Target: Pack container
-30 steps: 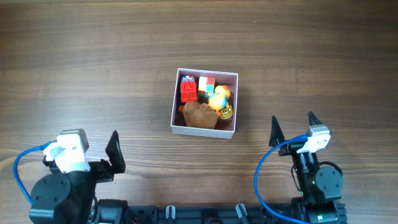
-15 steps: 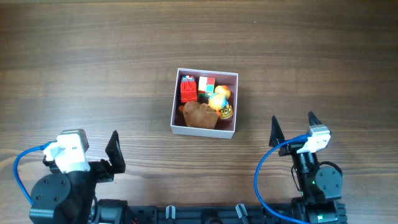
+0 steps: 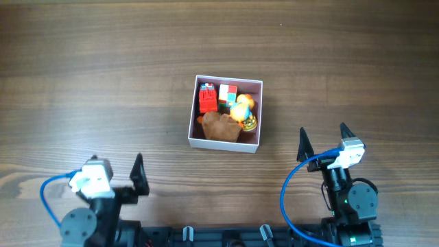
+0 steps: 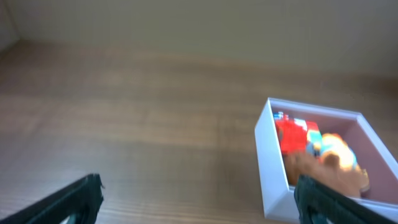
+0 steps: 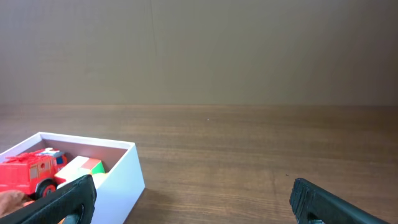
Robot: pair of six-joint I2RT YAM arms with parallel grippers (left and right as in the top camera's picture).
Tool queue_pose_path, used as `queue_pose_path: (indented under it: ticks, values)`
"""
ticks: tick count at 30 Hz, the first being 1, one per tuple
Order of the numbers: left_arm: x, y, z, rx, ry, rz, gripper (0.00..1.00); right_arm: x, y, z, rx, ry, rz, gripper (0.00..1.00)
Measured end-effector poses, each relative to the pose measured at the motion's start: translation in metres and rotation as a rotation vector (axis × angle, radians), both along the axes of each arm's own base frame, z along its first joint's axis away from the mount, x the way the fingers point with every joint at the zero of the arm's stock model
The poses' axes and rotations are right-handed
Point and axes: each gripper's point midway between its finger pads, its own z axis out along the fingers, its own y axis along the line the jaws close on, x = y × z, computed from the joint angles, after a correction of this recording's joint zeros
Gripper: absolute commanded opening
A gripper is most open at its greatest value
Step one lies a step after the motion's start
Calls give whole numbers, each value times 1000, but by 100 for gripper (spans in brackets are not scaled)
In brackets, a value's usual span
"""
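Observation:
The container (image 3: 193,116), a square shallow box with white walls and pink inside, sits mid-table. It holds a red toy truck (image 3: 207,98), a coloured cube (image 3: 228,93), a yellow duck (image 3: 240,108) and a brown plush (image 3: 221,126). It also shows in the left wrist view (image 4: 272,162) and in the right wrist view (image 5: 118,177). My left gripper (image 3: 116,177) is open and empty at the near left. My right gripper (image 3: 322,140) is open and empty at the near right, apart from the box.
Blue cables (image 3: 291,199) loop by both arm bases at the front edge. The wooden table (image 3: 96,82) stretches around the box on all sides.
My left arm has pulled back toward the front edge and shifted slightly right. The right arm and the box have not moved.

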Motion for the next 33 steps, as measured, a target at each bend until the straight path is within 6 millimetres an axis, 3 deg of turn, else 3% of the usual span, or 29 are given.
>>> queue_pose_path:
  ticks: [6, 7, 10, 16, 33]
  values:
    - [45, -11, -15, -32, -172, -44, 100, 0, 0, 0, 0, 0, 0, 100]
    - [53, -13, -24, -36, -197, -56, 100, 0, 0, 0, 0, 0, 0, 100]
    - [61, -16, -38, -40, -216, -72, 100, 0, 0, 0, 0, 0, 0, 100]
    - [65, -19, -67, -43, -175, -91, 100, 0, 0, 0, 0, 0, 0, 100]
    - [67, -14, -65, -99, -197, -54, 100, 0, 0, 0, 0, 0, 0, 100]
